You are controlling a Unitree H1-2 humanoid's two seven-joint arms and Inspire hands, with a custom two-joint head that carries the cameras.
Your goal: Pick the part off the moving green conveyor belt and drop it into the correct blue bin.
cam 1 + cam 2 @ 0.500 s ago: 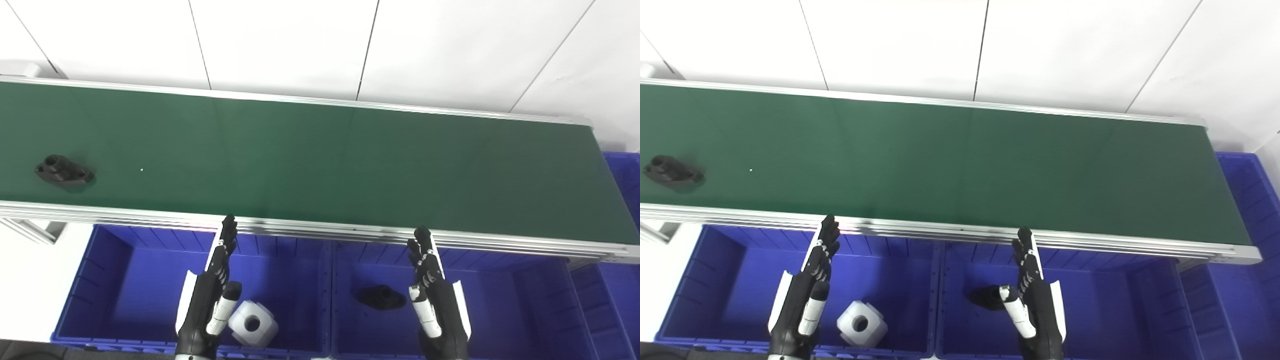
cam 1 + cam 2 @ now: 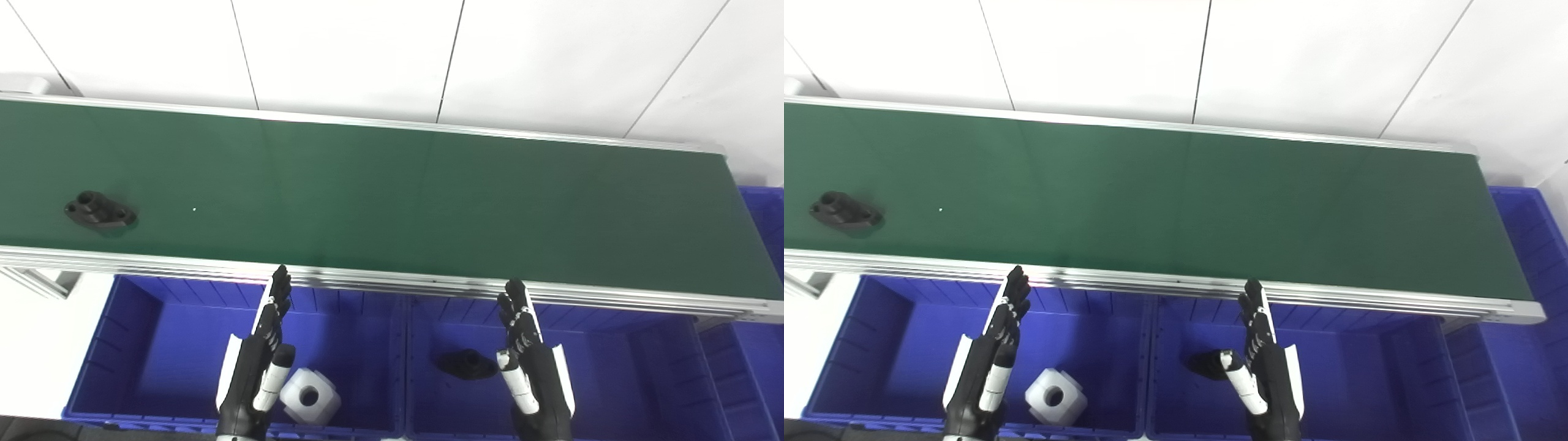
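Observation:
A black flanged part (image 2: pixel 100 210) lies on the green conveyor belt (image 2: pixel 392 196) at its far left, near the front rail. My left hand (image 2: pixel 260 361) hovers open over the left blue bin (image 2: pixel 153 343), fingers straight and pointing at the belt's front rail. My right hand (image 2: pixel 531 367) is likewise open above the middle blue bin (image 2: pixel 612 367). Both hands are empty and well to the right of the part. A white cube with a round hole (image 2: pixel 309 397) rests in the left bin. A black part (image 2: pixel 467 364) sits in the middle bin.
The belt's aluminium front rail (image 2: pixel 392 282) runs just beyond my fingertips. Another blue bin (image 2: pixel 759 367) stands at the far right, past the belt's end. White wall panels rise behind the belt. A white surface (image 2: pixel 37 343) lies left of the bins.
The black part on the belt has travelled a little to the right. Both hands stay nearly where they were, open.

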